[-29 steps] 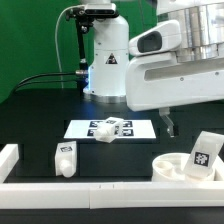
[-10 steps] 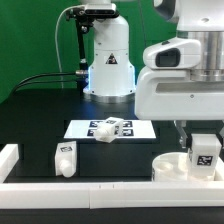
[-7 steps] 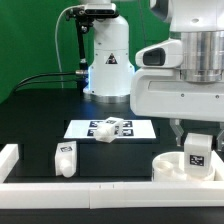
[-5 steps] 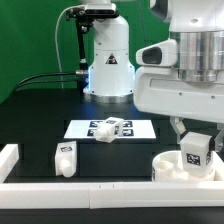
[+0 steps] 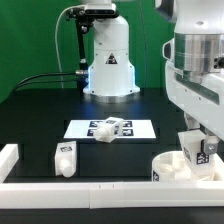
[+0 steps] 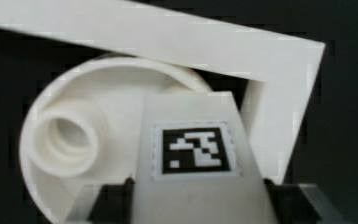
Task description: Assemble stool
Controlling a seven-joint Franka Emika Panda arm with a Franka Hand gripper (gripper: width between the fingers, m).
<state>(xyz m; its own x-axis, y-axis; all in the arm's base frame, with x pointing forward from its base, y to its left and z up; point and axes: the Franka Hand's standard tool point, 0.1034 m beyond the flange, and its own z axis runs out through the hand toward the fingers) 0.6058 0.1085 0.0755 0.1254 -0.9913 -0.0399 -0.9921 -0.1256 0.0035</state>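
turned most of a quarter turn and came slightly lower since 2.9 s ago, keeping the tool point(image 5: 197, 138) over the seat point(image 5: 168, 170), still turning over the last 0.5 s. grips 1 leg point(image 5: 193, 152) between both fingers point(image 6: 115, 204), closed only to the leg's width, tag facing the wrist camera. holds that leg tilted over the round seat, close beside the corner of the white rail point(image 6: 282, 70); cannot tell contact between leg and seat from either view. looks, as a judgement, like the approach to seating the leg in a socket point(image 6: 69, 135), offset to 1 side of the leg tip rather than under it. could jam on the raised rim if pushed down off-centre, or go in crooked because of the tilt. might shove the loose seat along the tabletop point(image 5: 40, 120) or wedge it against the rail. could also twist the smooth plastic leg in the grip under side load, or catch a finger on the rail corner. leaves the spare leg point(image 5: 110, 127) on the marker board point(image 5: 80, 129) and the standing leg point(image 5: 66, 158) well apart, unlikely to be disturbed.
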